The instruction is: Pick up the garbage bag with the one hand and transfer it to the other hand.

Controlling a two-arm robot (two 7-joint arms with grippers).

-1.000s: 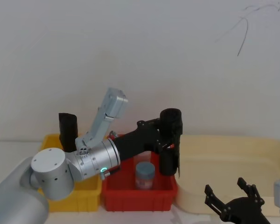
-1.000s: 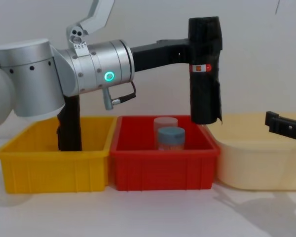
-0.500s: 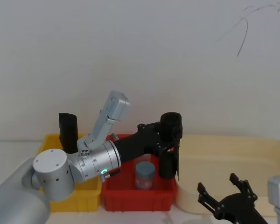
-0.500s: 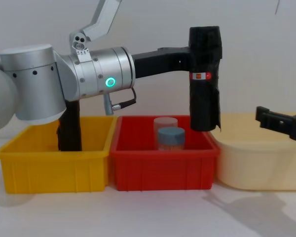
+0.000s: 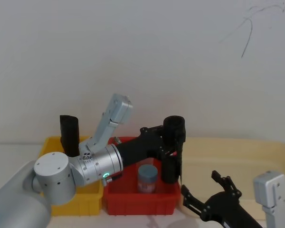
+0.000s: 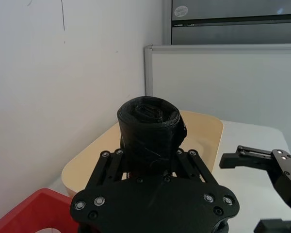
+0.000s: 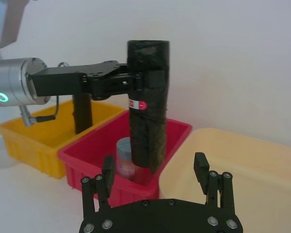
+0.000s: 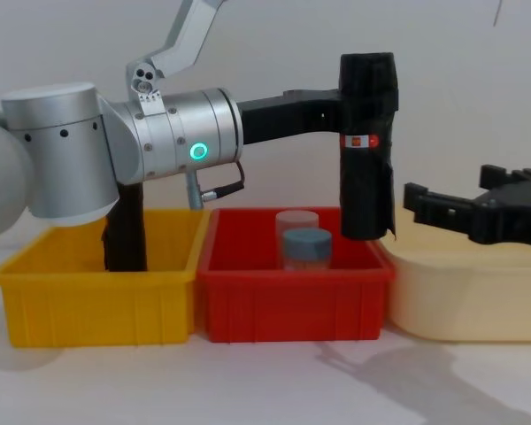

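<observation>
Garbage bag (image 8: 367, 146): thick black roll with a red-and-white label band, held upright in the air. Its lower end hangs over the 3 o'clock end of the red bin. A loose flap of film trails down its 3 o'clock edge.
Left claw (image 8: 356, 113): fingers closed around the roll's upper half, just above the label band. It reaches in from 9 o'clock on a silver arm with a glowing green ring (image 8: 197, 151).
Right claw (image 8: 449, 182): fingers spread wide with nothing between them. In the chest view it sits at 3 o'clock of the roll, level with the roll's lower half, close to it but not touching. It hangs over the cream tub.
Red bin (image 8: 292, 301): middle of the three containers, at 6 o'clock below the left claw.
Blue-lidded jar (image 8: 306, 248): stands in the red bin, at 9 o'clock of the roll's lower end.
Clear jar (image 8: 296, 220): stands just behind the blue-lidded jar in the same bin.
Yellow bin (image 8: 97, 310): touches the red bin at its 9 o'clock side.
Slim black roll (image 5: 69, 133): plain, no band, stands upright in the yellow bin, partly hidden by the left arm in the chest view.
Cream tub (image 8: 460, 301): sits at 3 o'clock of the red bin, just beside it.
Worktop (image 8: 265, 381): white, carries all three containers.
</observation>
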